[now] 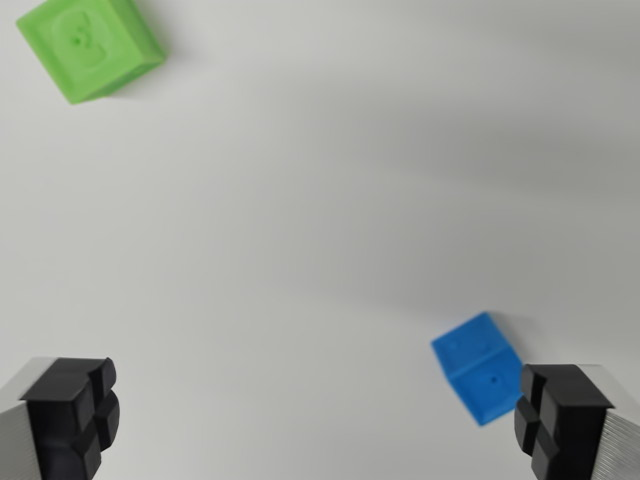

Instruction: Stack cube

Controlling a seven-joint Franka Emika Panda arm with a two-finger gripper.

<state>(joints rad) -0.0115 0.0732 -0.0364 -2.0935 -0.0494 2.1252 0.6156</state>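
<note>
1. The gripper (318, 420) stands wide apart: its two black pads (75, 410) sit at the bottom corners of the wrist view with white table (320, 220) and the blue cube between them. It holds nothing.
2. The blue cube (478, 367) lies on the table at the wrist view's lower right, just beside the right-hand pad and off-centre in the gap between the jaws, so the gripper is not yet centred over it.
3. The green cube (90, 45) rests at the wrist view's upper left, well apart from the blue one and turned at an angle to the frame.
4. Both cubes sit separately on the table, so stacking appears not yet begun.
5. The wide opening likely serves an approach; which cube is meant as the base cannot be told.
</note>
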